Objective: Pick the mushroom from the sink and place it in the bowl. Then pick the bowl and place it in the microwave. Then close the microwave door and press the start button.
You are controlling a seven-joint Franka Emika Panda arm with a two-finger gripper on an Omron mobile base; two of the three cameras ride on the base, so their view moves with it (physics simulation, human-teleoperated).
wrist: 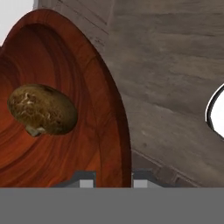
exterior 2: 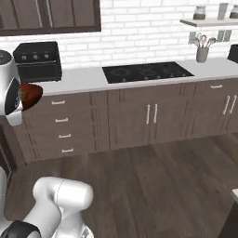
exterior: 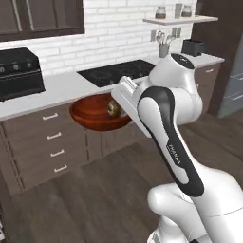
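Observation:
The reddish-brown wooden bowl [exterior: 95, 113] hangs in the air in front of the counter's edge, above the drawers. My gripper [exterior: 121, 110] is shut on its right rim. In the hand view the bowl [wrist: 94, 113] stands on edge, its rim pinched between the two fingertips [wrist: 86, 180] of the gripper [wrist: 114, 179]. The brown mushroom [wrist: 42, 109] rests inside against the bowl's wall, also seen as a small lump [exterior: 114, 108] near my hand. A slice of the bowl [exterior 2: 30, 95] shows beside my arm in the right base view. The sink, the microwave and its door are out of view.
A black countertop oven with knobs [exterior: 19, 71] [exterior 2: 37, 60] sits on the white counter [exterior: 61, 88]. A black cooktop [exterior: 116, 72] [exterior 2: 146, 72] lies further right. A utensil cup [exterior 2: 202, 52] and a shelf with jars [exterior 2: 209, 21] are at the far right. Wood floor [exterior 2: 153, 186] spreads below.

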